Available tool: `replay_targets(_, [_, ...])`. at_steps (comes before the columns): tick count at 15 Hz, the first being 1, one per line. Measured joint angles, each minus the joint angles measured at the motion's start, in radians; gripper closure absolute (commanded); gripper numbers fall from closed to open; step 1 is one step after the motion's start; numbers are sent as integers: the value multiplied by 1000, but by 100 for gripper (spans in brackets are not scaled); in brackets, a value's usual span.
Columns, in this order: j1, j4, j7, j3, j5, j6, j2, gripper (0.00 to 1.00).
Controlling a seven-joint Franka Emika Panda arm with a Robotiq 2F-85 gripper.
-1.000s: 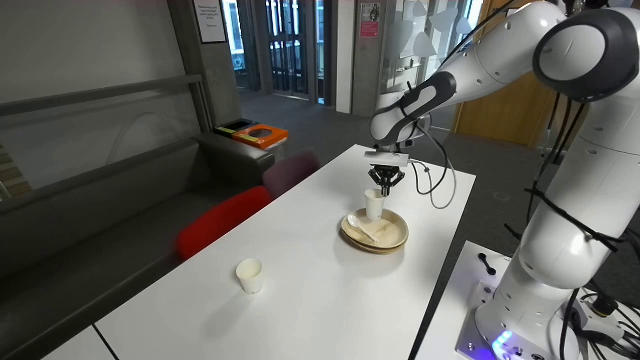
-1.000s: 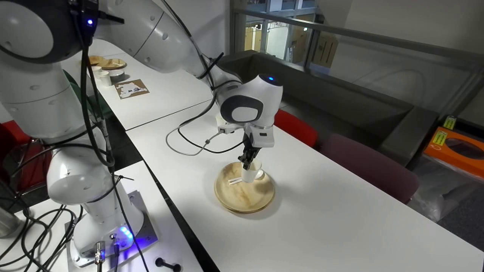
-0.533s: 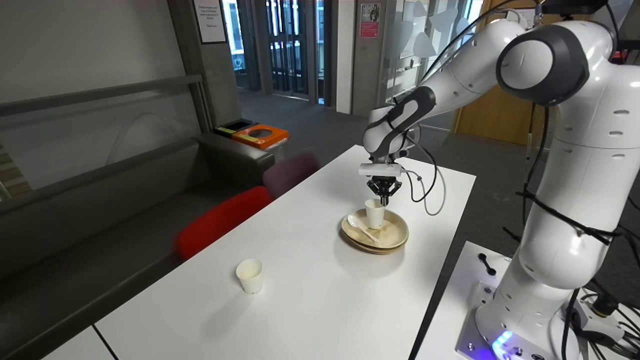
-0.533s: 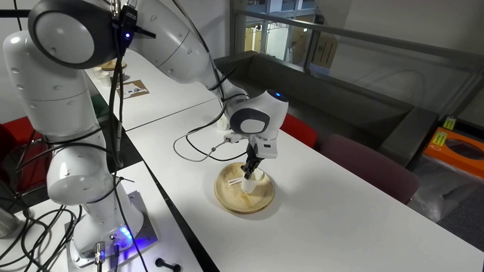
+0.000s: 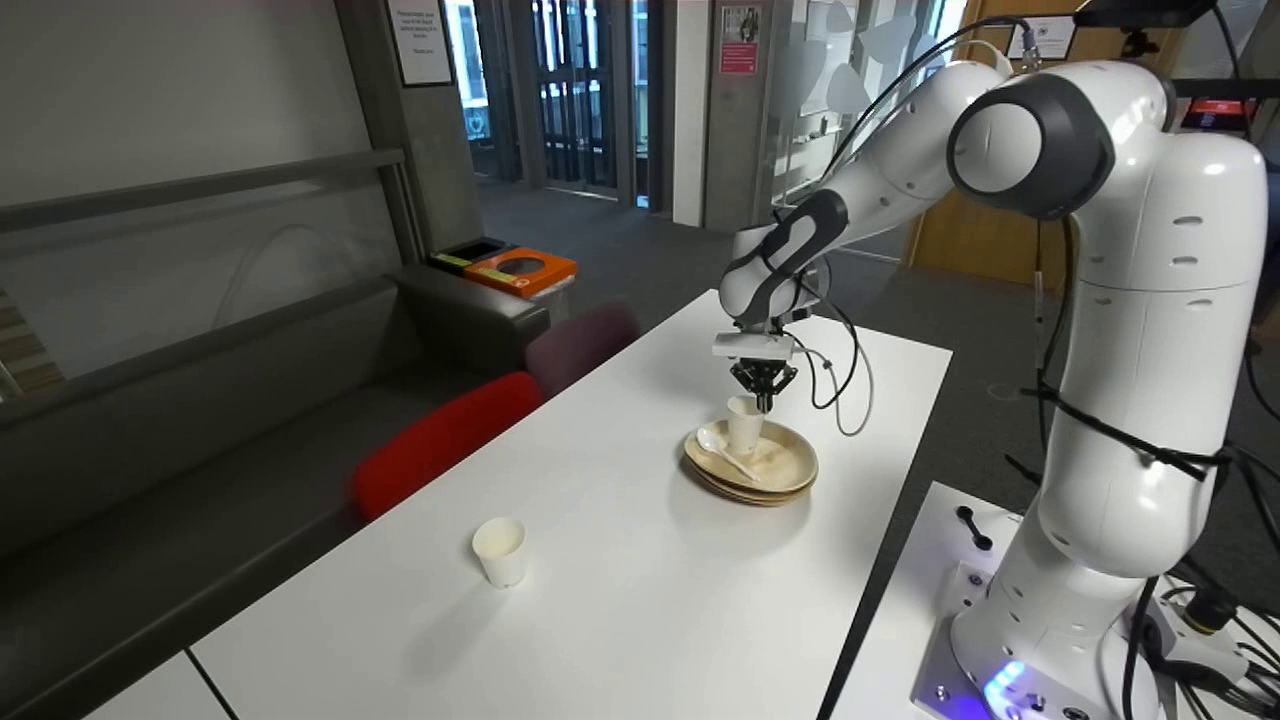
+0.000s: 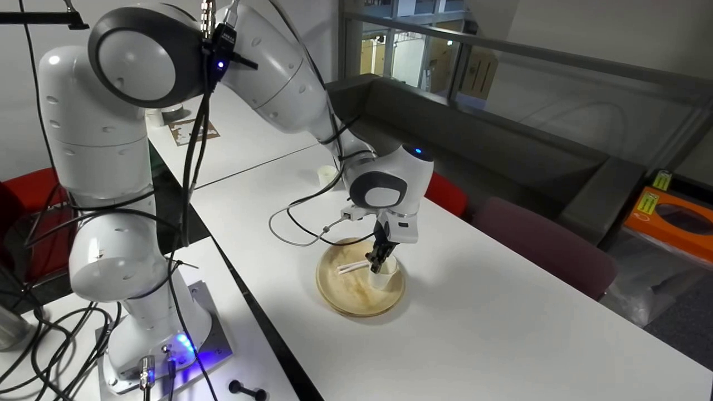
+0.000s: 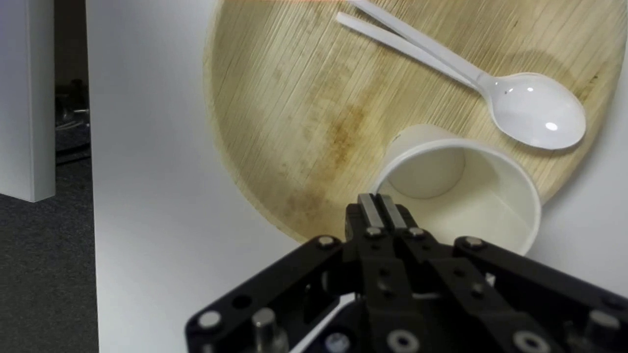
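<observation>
Cup (image 7: 458,189) lowered over plate (image 7: 294,122), pinched between fingers (image 7: 370,211).

Arm (image 5: 1165,230) up to a high bent elbow (image 5: 1035,148), forearm (image 5: 898,180) sloping down to a low wrist (image 6: 387,178), gripper (image 7: 376,197) pointing roughly straight down, its two fingers (image 7: 371,212) pinched together.

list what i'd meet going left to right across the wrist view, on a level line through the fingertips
Floor → table → plate → gripper → cup → table again.
</observation>
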Motion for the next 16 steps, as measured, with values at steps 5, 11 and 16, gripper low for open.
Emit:
replay_targets(5, [4, 1, 0, -14, 0, 0, 9, 29])
replay_targets(11, [13, 0, 0, -16, -1, 0, 5, 0])
replay_targets(16, [30, -16, -2, -15, -4, 0, -34, 33])
